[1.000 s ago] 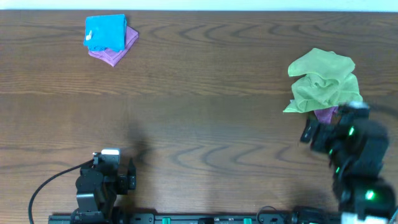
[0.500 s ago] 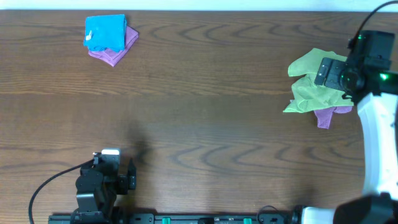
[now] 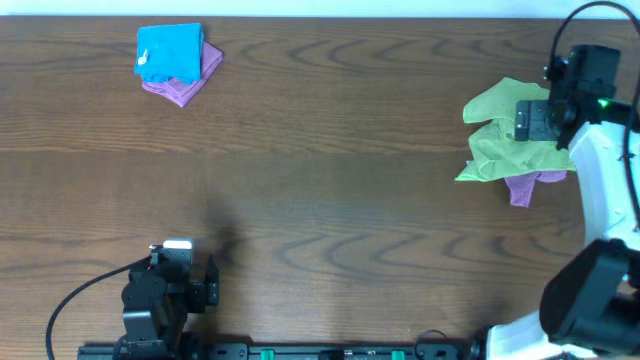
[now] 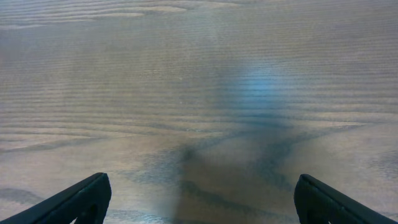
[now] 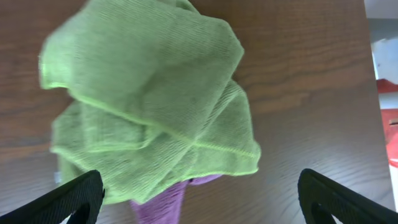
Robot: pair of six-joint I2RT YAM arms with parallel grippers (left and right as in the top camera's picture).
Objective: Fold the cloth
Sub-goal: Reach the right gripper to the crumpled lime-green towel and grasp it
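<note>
A lime-green cloth (image 3: pixel 497 128) lies rumpled in a mound at the table's right, over a purple cloth (image 3: pixel 522 186). I cannot tell whether the mound is one green cloth or two, and I cannot make out a white tag. My right gripper (image 3: pixel 530 120) hovers over the mound, jaws wide open and empty. In the right wrist view the green cloth (image 5: pixel 149 106) fills the space above and between the fingers of the gripper (image 5: pixel 202 202). My left gripper (image 3: pixel 203 280) rests open and empty at the front left; in its wrist view (image 4: pixel 199 202) it is over bare wood.
A folded blue cloth (image 3: pixel 168 52) sits on another purple cloth (image 3: pixel 186 90) at the back left. The table's right edge (image 5: pixel 373 93) is close beside the mound. The purple cloth (image 5: pixel 163 206) pokes out under the green one.
My right arm has swung from the front right up over the green mound, then edged slightly. The cloths and the left arm have not moved.
</note>
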